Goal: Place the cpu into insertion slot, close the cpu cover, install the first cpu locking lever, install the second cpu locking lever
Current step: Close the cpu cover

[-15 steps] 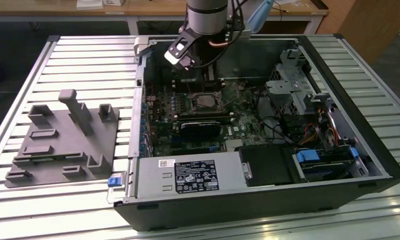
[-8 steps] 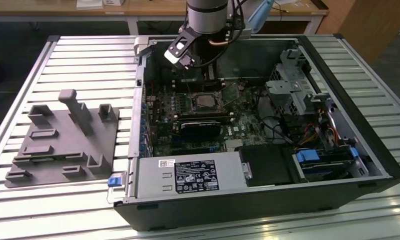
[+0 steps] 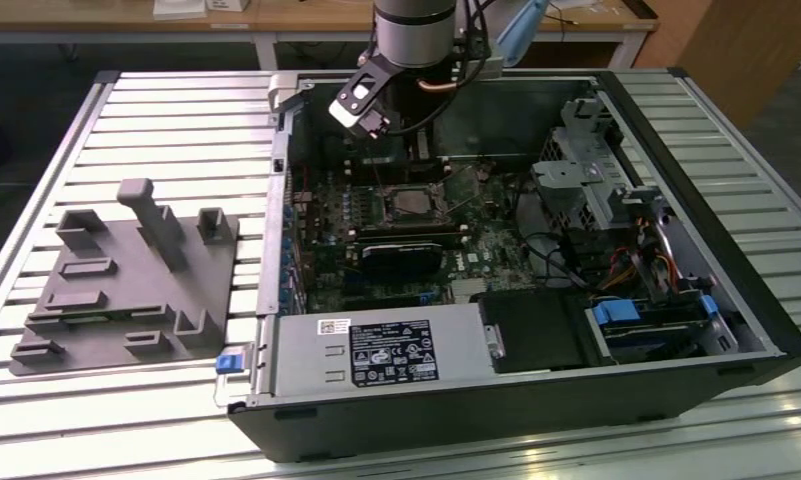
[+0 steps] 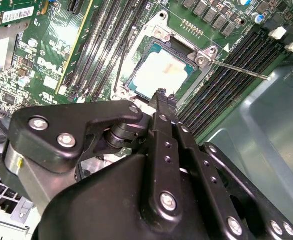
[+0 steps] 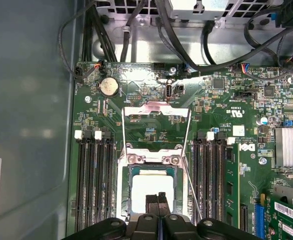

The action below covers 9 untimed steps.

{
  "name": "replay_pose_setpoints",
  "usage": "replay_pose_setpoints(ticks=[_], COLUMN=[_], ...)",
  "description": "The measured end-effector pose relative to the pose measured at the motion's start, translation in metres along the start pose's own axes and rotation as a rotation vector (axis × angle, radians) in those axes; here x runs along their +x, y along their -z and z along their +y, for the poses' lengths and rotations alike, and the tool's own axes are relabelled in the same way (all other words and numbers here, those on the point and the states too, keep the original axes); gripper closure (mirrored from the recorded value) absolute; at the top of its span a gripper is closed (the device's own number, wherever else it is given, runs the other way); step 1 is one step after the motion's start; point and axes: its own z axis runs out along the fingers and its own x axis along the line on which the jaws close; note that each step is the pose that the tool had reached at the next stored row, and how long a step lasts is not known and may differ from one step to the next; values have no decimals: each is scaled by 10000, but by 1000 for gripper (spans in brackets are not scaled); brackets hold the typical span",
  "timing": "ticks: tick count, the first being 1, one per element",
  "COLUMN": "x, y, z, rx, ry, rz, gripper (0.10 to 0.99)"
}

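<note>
The cpu (image 5: 151, 191) (image 4: 162, 71), a pale silvery square, lies in the insertion slot (image 5: 128, 200) (image 3: 407, 203) on the green motherboard. The cpu cover (image 5: 156, 111), a thin silver frame, stands open, swung back from its hinge past the slot's far edge. A thin locking lever rod (image 4: 236, 67) (image 5: 192, 186) sticks out unlatched beside the slot. In both wrist views my gripper (image 5: 158, 201) (image 4: 164, 98) hangs just over the near edge of the cpu, its two black fingers shut together with nothing between them. The arm (image 3: 414, 40) reaches down into the case from the back.
Black memory slots (image 5: 94, 185) (image 5: 209, 185) flank the slot on both sides. Cables (image 5: 186, 45) run along the board's far edge, and the case wall (image 5: 31, 125) is close by. A power supply (image 3: 373, 350) and drive cage (image 3: 587, 180) sit inside the case. A grey fixture (image 3: 127, 280) lies on the table at the exterior view's left.
</note>
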Motion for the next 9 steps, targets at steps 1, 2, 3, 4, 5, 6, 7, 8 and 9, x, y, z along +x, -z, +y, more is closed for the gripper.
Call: replay_pose_setpoints(ticks=[1, 2, 3, 4, 5, 6, 7, 8, 9], x=[0, 1, 0, 0, 0, 1, 1, 1, 1], y=[10, 23, 39, 58, 79, 101, 120, 136, 144], z=[1, 2, 3, 5, 7, 9, 11, 12, 13], rx=[2, 0, -1, 0, -1, -1, -1, -2, -3], ry=[0, 0, 0, 0, -1, 0, 0, 0, 0], rz=[-3, -1, 0, 0, 0, 1, 0, -1, 0], gripper=[980, 980, 980, 980, 980, 980, 980, 980, 980])
